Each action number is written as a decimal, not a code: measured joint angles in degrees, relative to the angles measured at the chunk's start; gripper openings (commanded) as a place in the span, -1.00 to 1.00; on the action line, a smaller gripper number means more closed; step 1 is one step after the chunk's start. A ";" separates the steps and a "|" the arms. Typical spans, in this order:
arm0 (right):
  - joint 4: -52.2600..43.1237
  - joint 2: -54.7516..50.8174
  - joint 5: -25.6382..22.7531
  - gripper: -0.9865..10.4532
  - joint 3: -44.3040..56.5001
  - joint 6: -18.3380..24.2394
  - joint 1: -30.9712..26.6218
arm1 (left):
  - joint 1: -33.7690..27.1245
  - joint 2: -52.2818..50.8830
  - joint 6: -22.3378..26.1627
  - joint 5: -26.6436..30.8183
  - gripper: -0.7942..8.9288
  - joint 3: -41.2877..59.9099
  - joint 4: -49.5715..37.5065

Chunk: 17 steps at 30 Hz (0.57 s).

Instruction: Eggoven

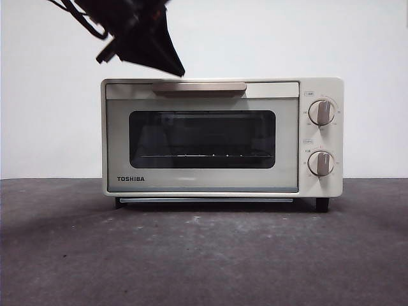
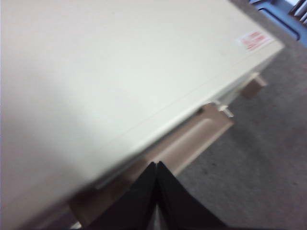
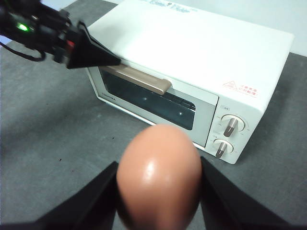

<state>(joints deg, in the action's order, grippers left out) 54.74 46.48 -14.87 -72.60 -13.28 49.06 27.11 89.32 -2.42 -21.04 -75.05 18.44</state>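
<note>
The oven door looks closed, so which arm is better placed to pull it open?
Probably the left. Its gripper, jaws shut, hangs right above the tan handle of the oven, while the right gripper is busy holding the egg farther back.

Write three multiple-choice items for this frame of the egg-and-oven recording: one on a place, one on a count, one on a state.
1. Where is the egg?
A. On the oven's rack
B. Between the right claw's jaws
C. On the table before the oven

2. How many knobs does the TOSHIBA toaster oven have?
A. One
B. Two
C. Three

3. What state is the oven door in?
A. Shut
B. Fully open
C. Removed

Answers:
1. B: the right wrist view shows the right claw shut on the egg, in front of the oven.
2. B: an upper knob and a lower knob sit stacked beside the door.
3. A: the door stands flush; the left claw, jaws together, hangs just above the handle.
</note>
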 measured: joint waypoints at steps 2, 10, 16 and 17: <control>0.04 -0.44 0.02 -0.82 0.00 0.00 0.02 | 0.02 1.11 0.22 0.31 -0.83 0.00 -0.92; 0.37 -1.84 -0.07 -0.82 0.00 -0.02 0.02 | 0.17 2.69 1.16 1.03 -0.83 -0.46 -2.71; 0.72 -1.75 -0.11 -0.82 0.00 -0.02 0.02 | 1.44 2.89 1.92 1.42 -0.83 -1.51 0.07; 0.72 -1.75 -0.11 -0.82 0.00 -0.02 0.02 | 1.90 2.89 1.99 1.40 -0.83 -1.62 0.66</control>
<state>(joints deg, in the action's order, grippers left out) 55.46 44.73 -14.98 -72.60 -13.30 49.08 29.02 92.20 -0.43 -19.64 -76.66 19.09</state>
